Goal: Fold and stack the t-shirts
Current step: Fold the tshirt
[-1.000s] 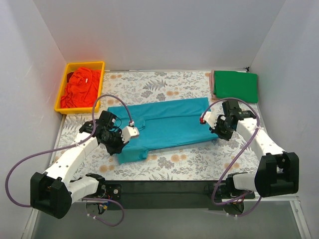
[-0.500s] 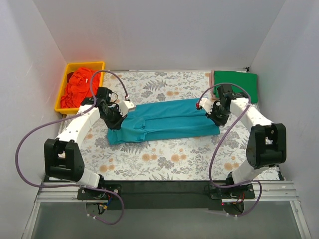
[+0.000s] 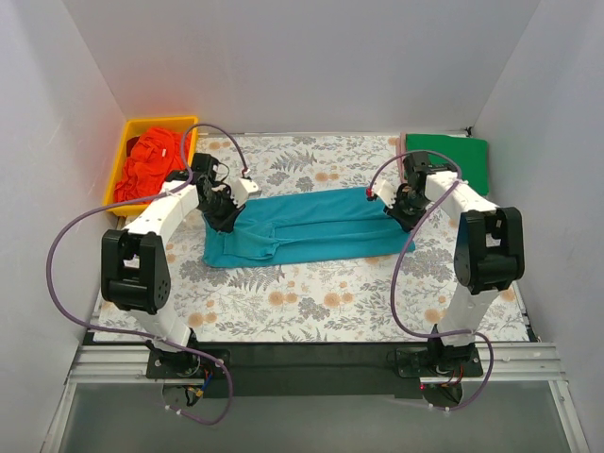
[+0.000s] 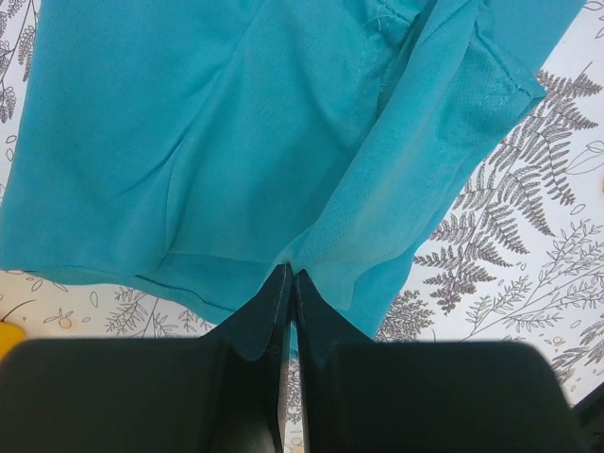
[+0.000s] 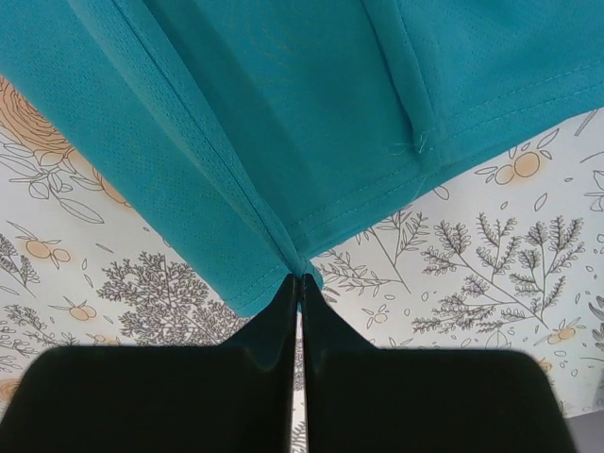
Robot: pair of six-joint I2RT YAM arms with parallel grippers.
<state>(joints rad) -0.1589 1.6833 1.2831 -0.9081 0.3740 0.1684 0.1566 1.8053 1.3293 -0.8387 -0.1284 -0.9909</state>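
The teal-blue t-shirt [image 3: 307, 226] lies folded lengthwise into a long band across the middle of the floral sheet. My left gripper [image 3: 229, 205] is shut on its far left edge; the left wrist view shows the cloth [image 4: 236, 142] pinched at the fingertips [image 4: 289, 274]. My right gripper [image 3: 392, 200] is shut on the shirt's far right edge, seen pinched in the right wrist view [image 5: 300, 276], with the cloth [image 5: 283, 123] spreading away. A folded bright green t-shirt [image 3: 446, 162] lies at the back right. An orange-red t-shirt [image 3: 151, 165] sits crumpled in the bin.
The yellow plastic bin [image 3: 120, 175] stands at the back left. The grey floral sheet [image 3: 321, 302] covers the table. White walls close in the left, right and back. A pink cloth edge [image 3: 403, 156] shows under the green shirt.
Both grippers have carried the near edge of the teal-blue shirt away from the arm bases, folding it over into a narrower band. Both arms now stretch further back.
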